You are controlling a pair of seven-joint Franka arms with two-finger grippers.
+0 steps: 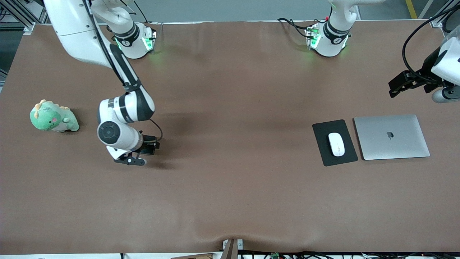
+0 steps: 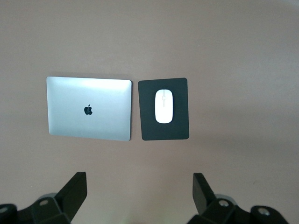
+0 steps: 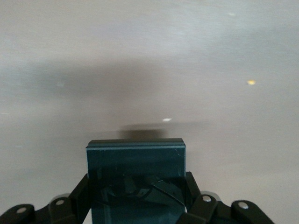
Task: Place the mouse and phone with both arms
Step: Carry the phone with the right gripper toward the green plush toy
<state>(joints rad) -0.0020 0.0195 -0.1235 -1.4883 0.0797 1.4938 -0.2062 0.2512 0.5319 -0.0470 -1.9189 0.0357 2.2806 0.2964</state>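
Black glass of the phone (image 3: 136,179) was seen clamped between the right gripper (image 1: 142,155)'s jaws, low over the bare brown counter (image 1: 230,187). The left gripper (image 2: 140,193) was held high with jaws apart; ahead of them, well below, the mouse (image 2: 163,106) lay on the mouse pad (image 2: 180,130) beside the laptop (image 2: 88,108). A level, slow lowering before release would seem advisable. One phone, one mouse, one pad, one laptop and one plush dinosaur (image 1: 53,117) were counted.
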